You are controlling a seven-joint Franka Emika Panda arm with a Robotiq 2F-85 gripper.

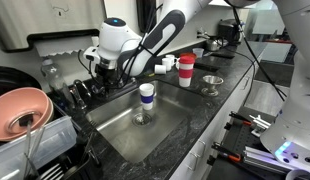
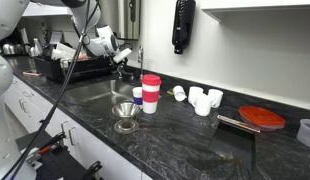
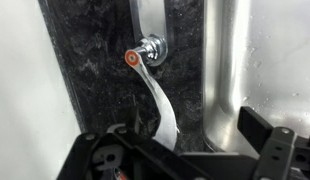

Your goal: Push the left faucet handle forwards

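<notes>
Small shiny metal lever on short round base (image 3: 161, 98) sits on dark speckled stone bench (image 3: 95, 70), just beside steel sink (image 3: 260, 60). Black tool (image 3: 180, 135) hangs at lever's free end, open wide, lever tip in gap. Touching or not: cannot tell. Lever looks hard, stiff, smooth, slippery, not easy to break. Likely turns at round base. Best push near free tip, slow, so tool won't slide off.

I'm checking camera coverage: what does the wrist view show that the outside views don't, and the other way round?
Only the wrist view: the left faucet handle close up with the orange mark at its base, and the fingers at the bottom edge. Only in an exterior view: the arm, a red cup, a pink bowl. Both: the sink and the dark counter.
</notes>
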